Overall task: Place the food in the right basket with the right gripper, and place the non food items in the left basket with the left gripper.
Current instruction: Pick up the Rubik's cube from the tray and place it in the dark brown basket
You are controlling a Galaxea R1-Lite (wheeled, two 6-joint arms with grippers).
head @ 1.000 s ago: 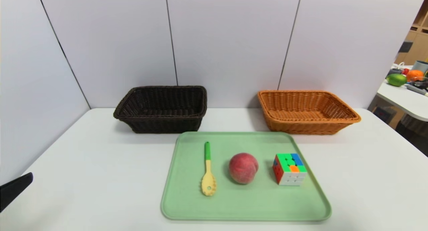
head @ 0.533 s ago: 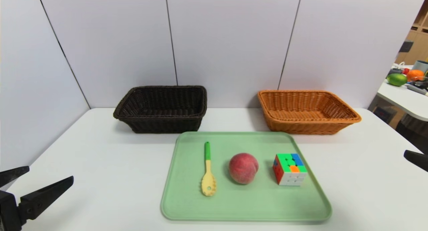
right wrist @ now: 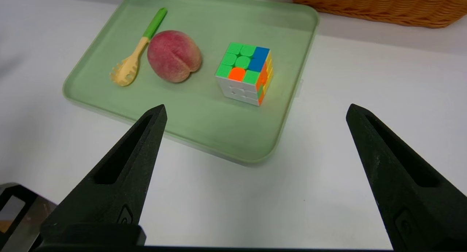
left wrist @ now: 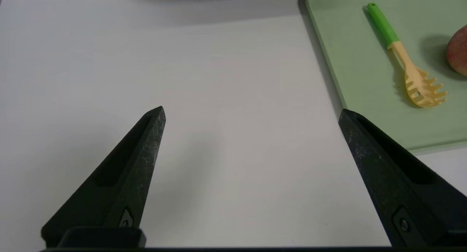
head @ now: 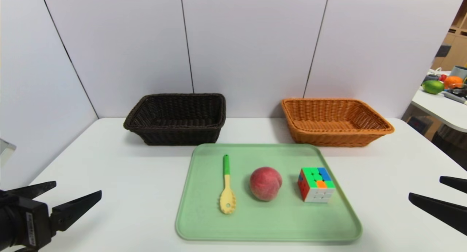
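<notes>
In the head view, three things are seen on the tray [head: 270,233]: the spoon [head: 227,193], the peach [head: 266,183] and the cube [head: 316,185]. Behind the tray, the black basket [head: 178,135] is placed on the left and the orange basket [head: 335,138] on the right. No item is seen in either basket, so the sorting is judged to be at its very start. The peach is left for the orange basket; the spoon and the cube are left for the black one.

In the left wrist view, the left gripper [left wrist: 252,108] is held above the table beside the tray, with its fingers wide apart and nothing between them.

In the right wrist view, the fingers of the right gripper [right wrist: 257,104] are also spread wide, near the tray's corner, and nothing is gripped.
</notes>
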